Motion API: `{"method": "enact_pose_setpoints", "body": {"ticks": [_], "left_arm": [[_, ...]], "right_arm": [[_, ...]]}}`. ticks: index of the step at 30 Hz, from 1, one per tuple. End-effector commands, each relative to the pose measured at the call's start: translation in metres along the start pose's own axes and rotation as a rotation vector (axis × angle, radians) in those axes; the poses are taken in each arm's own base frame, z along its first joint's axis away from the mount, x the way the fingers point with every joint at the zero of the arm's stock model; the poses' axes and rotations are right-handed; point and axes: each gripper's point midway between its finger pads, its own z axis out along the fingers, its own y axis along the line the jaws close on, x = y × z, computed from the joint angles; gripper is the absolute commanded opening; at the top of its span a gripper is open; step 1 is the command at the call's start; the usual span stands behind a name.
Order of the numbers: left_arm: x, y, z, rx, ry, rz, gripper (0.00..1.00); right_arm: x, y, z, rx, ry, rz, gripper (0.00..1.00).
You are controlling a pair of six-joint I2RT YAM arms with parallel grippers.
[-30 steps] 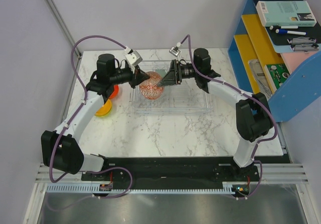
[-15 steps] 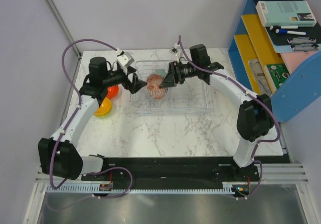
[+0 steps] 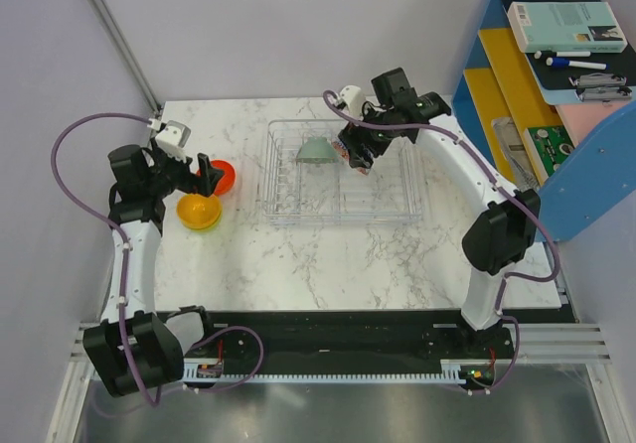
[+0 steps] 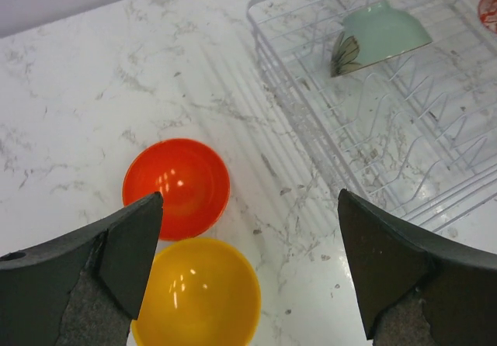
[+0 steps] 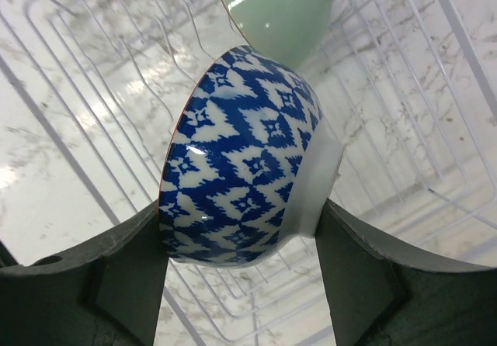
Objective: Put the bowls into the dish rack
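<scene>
My right gripper (image 3: 355, 151) is shut on the patterned bowl (image 5: 241, 183), blue-white zigzag outside, and holds it on its side above the dish rack (image 3: 383, 193). A pale grey-green bowl (image 3: 316, 150) leans among the ribs just left of it and shows beyond the held bowl in the right wrist view (image 5: 279, 12). My left gripper (image 3: 205, 175) stands open and empty over the table, left of the rack. Below it lie the red-orange bowl (image 4: 176, 187) and the orange-yellow bowl (image 4: 198, 295), side by side and upright. The rack (image 4: 373, 136) lies to their right.
A blue shelf unit (image 3: 556, 115) with books and pens stands at the table's right edge. Grey walls close in the back and the left side. Purple cables loop above both arms.
My left gripper opened, let go of the patterned bowl and drew back left to the red-orange and orange-yellow bowls. The right gripper kept the bowl and carried it right over the rack.
</scene>
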Motion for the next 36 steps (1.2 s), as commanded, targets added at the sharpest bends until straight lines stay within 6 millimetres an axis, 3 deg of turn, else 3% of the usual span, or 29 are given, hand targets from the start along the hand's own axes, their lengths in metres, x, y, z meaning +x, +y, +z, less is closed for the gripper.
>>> {"method": "enact_pose_setpoints", "body": {"ticks": [1, 8, 24, 28, 36], "left_arm": [[0.021, 0.012, -0.015, -0.097, 0.015, -0.034, 1.00], [0.022, 0.016, -0.021, -0.124, 0.003, -0.039, 1.00], [0.028, 0.012, -0.021, -0.104, 0.004, -0.047, 1.00], [0.027, 0.012, -0.022, -0.104, -0.002, -0.045, 1.00], [0.029, 0.013, -0.020, -0.097, 0.003, -0.052, 1.00]], "right_arm": [[0.005, -0.005, -0.002, 0.093, 0.112, -0.201, 0.00], [0.004, 0.029, 0.018, 0.099, 0.181, -0.323, 0.00], [-0.002, 0.056, 0.060, 0.106, 0.226, -0.412, 0.00], [-0.011, 0.062, 0.058, 0.123, 0.210, -0.433, 0.00], [-0.033, 0.063, 0.036, 0.171, 0.152, -0.454, 0.00]]}}
